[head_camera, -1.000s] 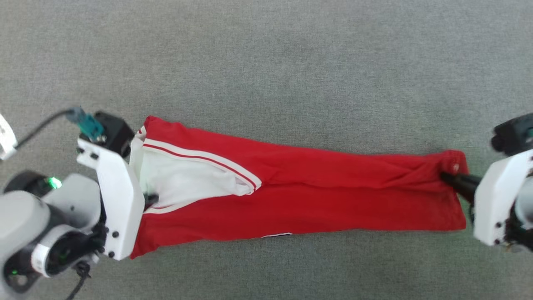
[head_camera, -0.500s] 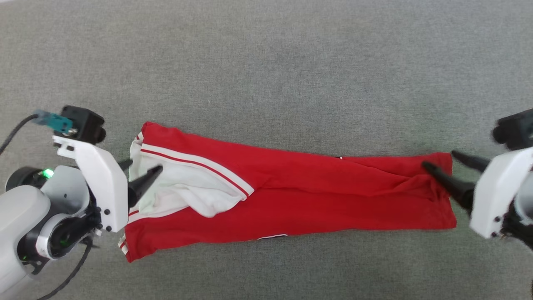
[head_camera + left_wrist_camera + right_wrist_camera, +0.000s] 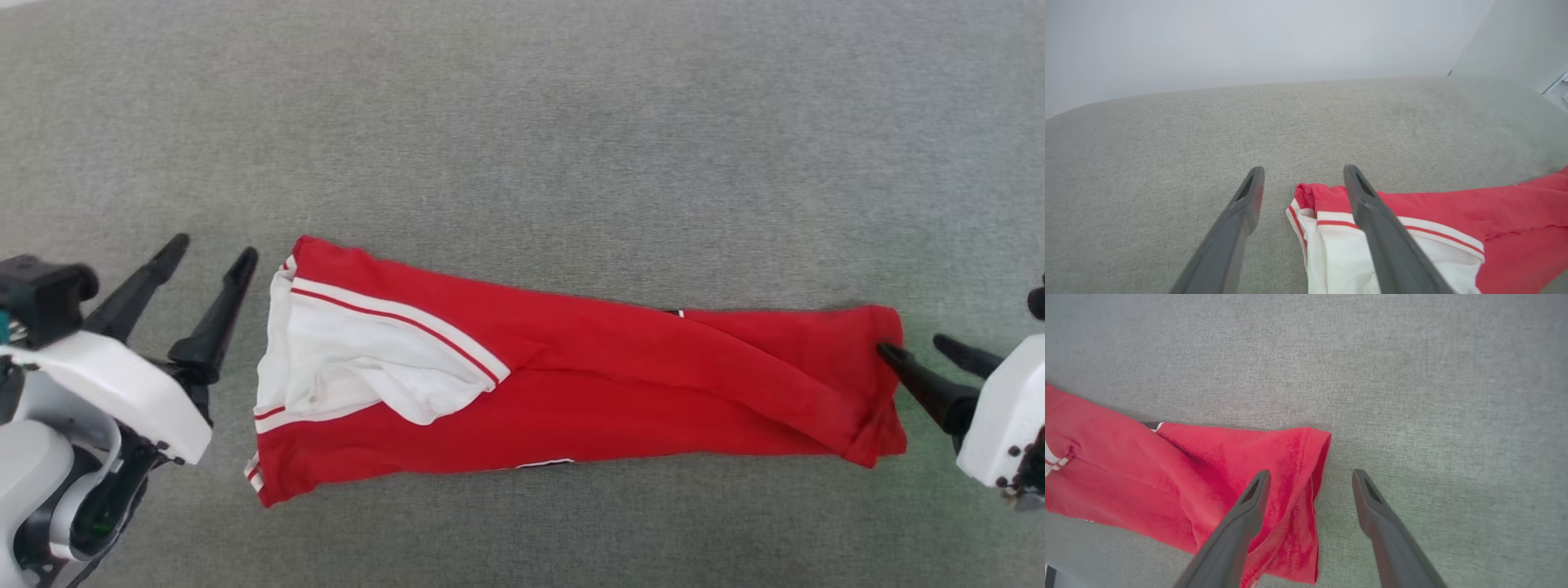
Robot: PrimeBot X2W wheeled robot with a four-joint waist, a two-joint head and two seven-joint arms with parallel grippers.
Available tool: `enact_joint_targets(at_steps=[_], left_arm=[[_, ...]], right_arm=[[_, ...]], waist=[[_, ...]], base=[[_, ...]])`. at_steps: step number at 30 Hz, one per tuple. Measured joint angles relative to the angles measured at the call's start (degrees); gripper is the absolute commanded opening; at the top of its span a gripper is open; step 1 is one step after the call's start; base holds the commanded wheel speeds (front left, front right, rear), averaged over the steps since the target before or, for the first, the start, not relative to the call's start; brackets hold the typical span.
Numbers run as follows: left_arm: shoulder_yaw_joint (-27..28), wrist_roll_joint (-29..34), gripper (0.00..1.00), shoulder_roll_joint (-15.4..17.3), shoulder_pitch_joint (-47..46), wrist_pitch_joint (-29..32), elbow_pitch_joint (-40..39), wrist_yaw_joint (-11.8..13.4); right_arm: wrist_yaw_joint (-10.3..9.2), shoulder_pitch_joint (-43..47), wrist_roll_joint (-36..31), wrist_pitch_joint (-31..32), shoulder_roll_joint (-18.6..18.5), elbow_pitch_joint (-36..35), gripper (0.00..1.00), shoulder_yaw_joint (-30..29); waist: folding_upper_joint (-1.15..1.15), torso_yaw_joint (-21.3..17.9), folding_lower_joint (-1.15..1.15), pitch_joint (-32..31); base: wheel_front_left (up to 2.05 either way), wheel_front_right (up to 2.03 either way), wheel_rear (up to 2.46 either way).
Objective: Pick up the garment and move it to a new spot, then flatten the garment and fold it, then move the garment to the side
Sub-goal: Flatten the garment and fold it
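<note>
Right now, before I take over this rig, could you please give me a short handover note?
Red jersey lies on the grey fabric surface, folded into a long strip.
Left gripper: jaws open, empty, beside its sleeve end.
Right gripper: jaws open, empty, at the hem end.
Done: flattened, first lengthwise fold.
Left: probably fold it shorter, then move it aside.
</note>
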Motion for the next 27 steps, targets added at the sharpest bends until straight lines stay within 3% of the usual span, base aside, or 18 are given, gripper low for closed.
enact_joint_targets(at_steps=[5,13,14,15,21,27], left_arm=[[4.74,1.87,1.00,-1.83,4.67,-2.69,1.47,0.68],[21.57,9.78,1.00,-12.17,17.51,-2.90,3.85,-1.62],[23.26,10.82,1.00,-13.33,18.74,-2.90,4.14,-2.19],[24.70,11.95,1.00,-14.55,19.95,-2.90,4.44,-2.94],[33.71,18.23,1.00,-21.62,25.38,-2.90,6.47,-7.44],[41.87,24.79,1.00,-28.51,30.36,-2.90,7.30,-11.54]], right_arm=[[0.00,-0.41,0.86,-0.03,0.46,5.06,1.00,0.13],[-0.01,-5.21,4.13,3.49,-1.30,15.25,1.00,5.66],[-0.01,-5.98,4.32,4.14,-1.91,16.03,0.40,6.58],[-0.01,-6.64,4.99,4.37,-2.25,16.97,0.00,7.11],[0.00,-9.46,9.35,4.81,-3.99,19.40,0.00,8.57],[0.00,-10.01,11.89,5.53,-7.27,18.35,0.00,5.37]], waist=[[0.00,1.30,0.00,0.15],[0.00,4.15,0.00,0.08],[0.00,4.41,0.00,0.04],[0.00,4.68,0.00,0.00],[0.00,6.28,0.00,-0.80],[0.00,6.68,0.00,-2.17]], base=[[0.00,0.00,0.00],[0.00,0.00,0.00],[0.00,0.00,0.00],[0.00,0.00,0.00],[0.00,0.00,0.00],[0.00,0.00,0.00]])
